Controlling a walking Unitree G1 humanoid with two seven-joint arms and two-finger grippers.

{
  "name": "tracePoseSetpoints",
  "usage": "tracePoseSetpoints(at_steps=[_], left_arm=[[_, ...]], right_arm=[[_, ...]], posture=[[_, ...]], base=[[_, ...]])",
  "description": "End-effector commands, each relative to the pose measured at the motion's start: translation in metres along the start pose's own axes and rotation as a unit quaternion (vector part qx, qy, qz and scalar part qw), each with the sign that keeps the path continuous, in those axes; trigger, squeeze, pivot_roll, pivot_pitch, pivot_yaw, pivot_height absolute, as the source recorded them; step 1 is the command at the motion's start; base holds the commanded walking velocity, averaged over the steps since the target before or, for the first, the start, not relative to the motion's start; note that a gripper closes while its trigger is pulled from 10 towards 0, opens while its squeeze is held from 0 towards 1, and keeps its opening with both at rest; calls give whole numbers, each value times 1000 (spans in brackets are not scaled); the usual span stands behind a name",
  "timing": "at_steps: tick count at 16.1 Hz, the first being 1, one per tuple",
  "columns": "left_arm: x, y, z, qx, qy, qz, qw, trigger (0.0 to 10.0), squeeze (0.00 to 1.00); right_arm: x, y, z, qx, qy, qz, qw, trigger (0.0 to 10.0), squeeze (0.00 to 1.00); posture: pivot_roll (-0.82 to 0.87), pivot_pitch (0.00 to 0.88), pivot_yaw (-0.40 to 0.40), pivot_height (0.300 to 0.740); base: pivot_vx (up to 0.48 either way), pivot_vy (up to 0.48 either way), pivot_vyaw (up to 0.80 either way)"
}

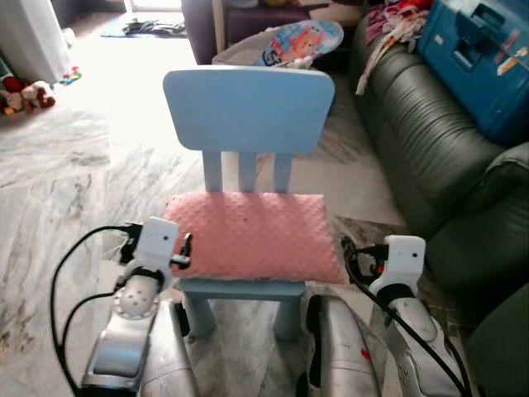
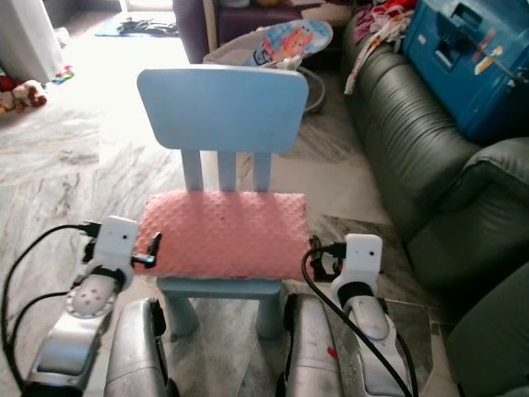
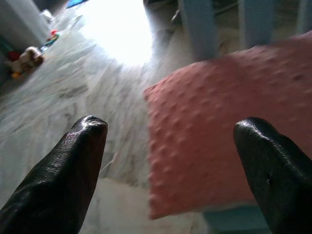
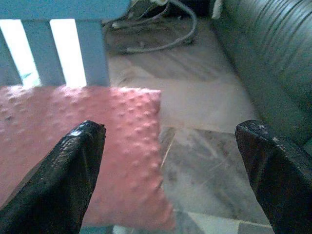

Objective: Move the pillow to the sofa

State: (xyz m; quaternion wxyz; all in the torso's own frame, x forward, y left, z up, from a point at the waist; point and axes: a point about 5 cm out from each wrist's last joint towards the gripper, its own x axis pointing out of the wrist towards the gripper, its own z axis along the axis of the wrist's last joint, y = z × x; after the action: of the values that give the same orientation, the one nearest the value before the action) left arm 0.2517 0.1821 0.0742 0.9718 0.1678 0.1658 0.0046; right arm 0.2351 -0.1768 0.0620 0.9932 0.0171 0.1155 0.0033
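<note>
Room: you're in a living room with a marble floor (image 1: 74, 165), toys off in the far left corner, a baby bouncer (image 1: 297, 41) behind the chair.
Sofa: dark green leather sofa (image 1: 430, 157) runs along your right, with a blue case (image 1: 479, 58) and some clothes piled at its far end. That's the drop spot, and the near cushions look free.
Chair: small blue chair (image 1: 248, 107) dead ahead, facing you.
Pillow: pink bumpy pillow (image 1: 252, 236) lies flat on the chair seat, covering pretty much all of it.
Left gripper: left gripper (image 3: 170, 141) sits at the pillow's left edge, fingers spread wide, the pillow's corner between them, nothing gripped.
Right gripper: right gripper (image 4: 170, 146) is by the right edge, also wide open, one finger over the pillow and one over the floor.
Progress: honestly barely started. Pillow's not picked up yet, so you've got the grab, the lift, the turn to the right and the drop all left to do.
</note>
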Motion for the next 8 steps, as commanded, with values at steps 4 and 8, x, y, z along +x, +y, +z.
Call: tracePoseSetpoints(at_steps=[4, 8], left_arm=[[0, 17, -6, -4, 25, 29, 999, 10000, 0], [11, 42, -16, -14, 62, 54, 996, 10000, 0]], right_arm=[[-10, 0, 1, 8, 19, 9, 1000, 10000, 0], [9, -1, 16, -10, 30, 49, 998, 10000, 0]], posture=[[9, 95, -41, 467], [-6, 160, -51, 467]], base=[[0, 0, 0], [0, 0, 0]])
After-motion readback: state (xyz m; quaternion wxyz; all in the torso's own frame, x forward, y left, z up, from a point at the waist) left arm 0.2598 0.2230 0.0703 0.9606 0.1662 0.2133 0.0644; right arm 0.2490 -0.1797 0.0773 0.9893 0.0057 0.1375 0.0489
